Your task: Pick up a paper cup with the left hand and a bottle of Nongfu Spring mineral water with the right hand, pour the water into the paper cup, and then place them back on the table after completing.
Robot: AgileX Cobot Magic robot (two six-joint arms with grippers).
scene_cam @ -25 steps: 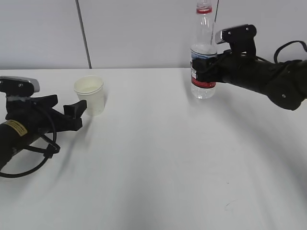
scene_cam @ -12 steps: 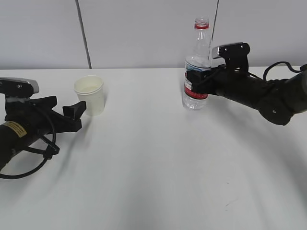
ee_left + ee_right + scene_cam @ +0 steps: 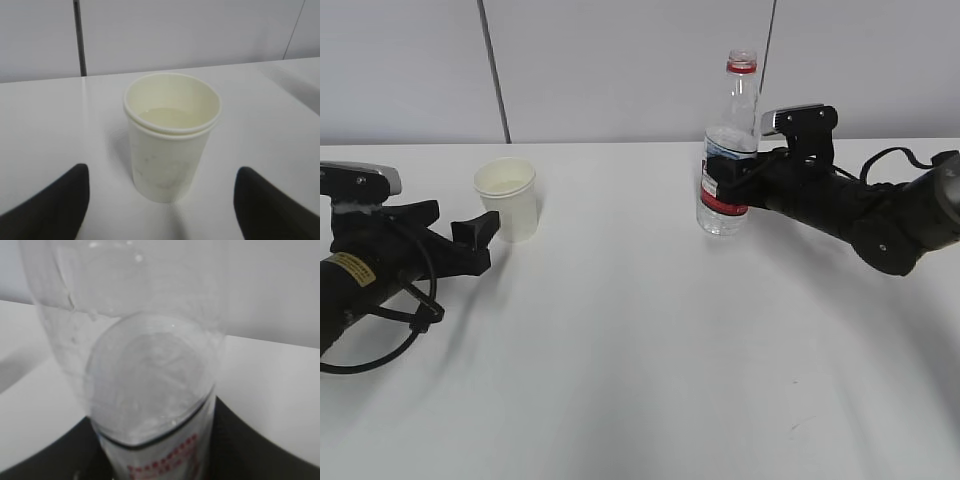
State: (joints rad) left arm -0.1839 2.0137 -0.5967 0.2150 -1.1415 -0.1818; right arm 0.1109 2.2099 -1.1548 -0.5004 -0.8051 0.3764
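- White matte tabletop [image 3: 650,350] runs back to a pale grey panelled wall with two dark vertical seams; faint marks dot its near right part.
- Writing: the clear plastic water bottle [image 3: 725,170] wears a red-and-white label band, but its print is too small in the exterior view and only a blurred row of red characters in my right wrist view, so I cannot read a brand. A yellow sticker on my left arm carries dark text that is also illegible.
- Hidden or unclear: my right wrist view is nearly filled by the bottle [image 3: 150,390], its top cut off by the frame. The neck shows a red ring and I see no cap on it. Clear colourless water [image 3: 721,217] shows in the lower body of the bottle; I cannot tell whether its base touches the table.
- My right black gripper [image 3: 728,180] reaches in from the right, arm low and nearly level, jaws clamped around the bottle at its label; the bottle stands almost upright.
- My left black gripper [image 3: 480,232] lies low at the left edge, fingers spread wide apart and holding nothing.
- The white paper cup [image 3: 171,135] stands upright on the table, between and just beyond my left fingertips [image 3: 55,202], untouched; a pale liquid surface shows inside it.
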